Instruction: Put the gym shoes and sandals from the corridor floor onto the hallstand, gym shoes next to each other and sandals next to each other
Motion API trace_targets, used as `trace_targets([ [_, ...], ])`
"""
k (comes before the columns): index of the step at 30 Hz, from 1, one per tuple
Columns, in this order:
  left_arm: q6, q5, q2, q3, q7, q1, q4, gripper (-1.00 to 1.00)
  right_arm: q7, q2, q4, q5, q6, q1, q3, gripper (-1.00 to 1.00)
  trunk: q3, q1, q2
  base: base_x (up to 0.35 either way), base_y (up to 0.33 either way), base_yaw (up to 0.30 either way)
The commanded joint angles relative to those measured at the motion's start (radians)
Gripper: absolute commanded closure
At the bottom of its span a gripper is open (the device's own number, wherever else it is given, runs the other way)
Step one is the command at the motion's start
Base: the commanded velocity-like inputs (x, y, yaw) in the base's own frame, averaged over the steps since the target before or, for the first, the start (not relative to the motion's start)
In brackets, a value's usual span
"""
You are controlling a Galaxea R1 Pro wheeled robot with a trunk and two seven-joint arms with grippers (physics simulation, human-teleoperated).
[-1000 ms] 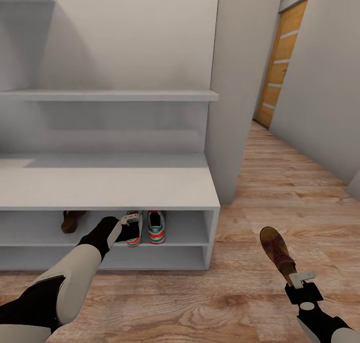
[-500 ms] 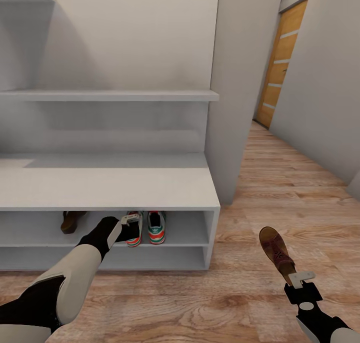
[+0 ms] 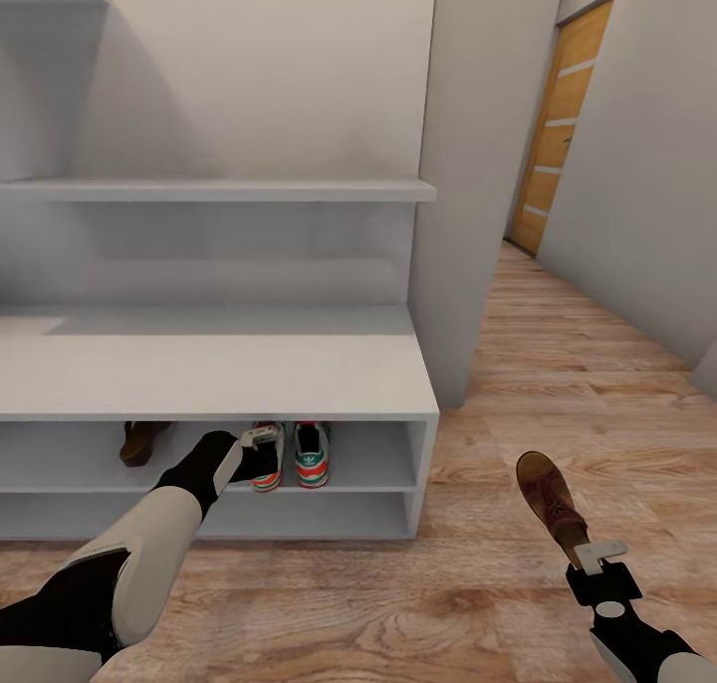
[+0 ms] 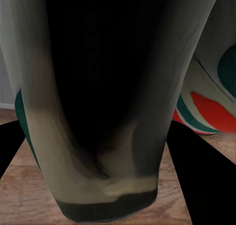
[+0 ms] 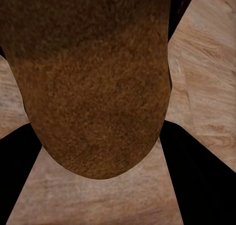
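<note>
Your left gripper [image 3: 261,442] is reaching into the upper open compartment of the hallstand [image 3: 214,369], just under the bench top, and it is clamped on the heel of the left gym shoe [image 3: 267,459]. In the left wrist view that shoe's dark opening and pale lining [image 4: 98,112] sit right up against the camera between the fingers. The right gym shoe [image 3: 312,453] stands on the same shelf, just beside the held one, heels toward you, teal stripes and red-orange heels showing; its side [image 4: 206,107] is also visible in the left wrist view.

Further along that shelf, away from the hallstand's open end and well apart from the gym shoes, one brown sandal [image 3: 142,440] rests at the compartment's front edge, partly hidden under the bench top.

Your right gripper [image 3: 590,560] is out beyond the hallstand's open end, over the corridor floor [image 3: 558,384], gripping the second sandal [image 3: 549,502] by its heel, toe pointing away from you. Whether that sandal touches the floor or hangs just above it, you cannot tell. In the right wrist view its brown surface [image 5: 93,92] lies close over the wood planks [image 5: 206,77].
</note>
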Motion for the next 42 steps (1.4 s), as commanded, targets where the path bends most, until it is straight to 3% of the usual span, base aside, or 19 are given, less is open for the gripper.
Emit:
trace_targets([
  [1,0.005,-0.007,-0.001,0.007,-0.005,0.0,-0.002,1.0,-0.003,0.0,-0.001,-0.011,-0.003,0.0,0.008,1.0,-0.001,0.0,0.0,0.032,0.0,0.0],
  [37,0.005,-0.006,-0.001,0.007,-0.005,-0.001,-0.002,1.0,-0.003,0.0,-0.001,-0.01,-0.003,0.0,0.008,1.0,-0.001,0.0,0.0,0.007,0.0,0.0],
  [38,0.005,-0.007,-0.001,0.007,-0.005,0.0,-0.002,-1.0,-0.003,0.0,-0.001,-0.01,-0.003,0.0,0.008,1.0,-0.001,0.0,0.0,0.0,0.0,0.0],
  [42,0.005,-0.006,-0.001,0.007,-0.005,0.0,-0.002,-1.0,-0.003,-0.001,-0.001,-0.011,-0.003,0.0,0.008,1.0,-0.001,0.0,0.0,0.0,0.0,0.0],
])
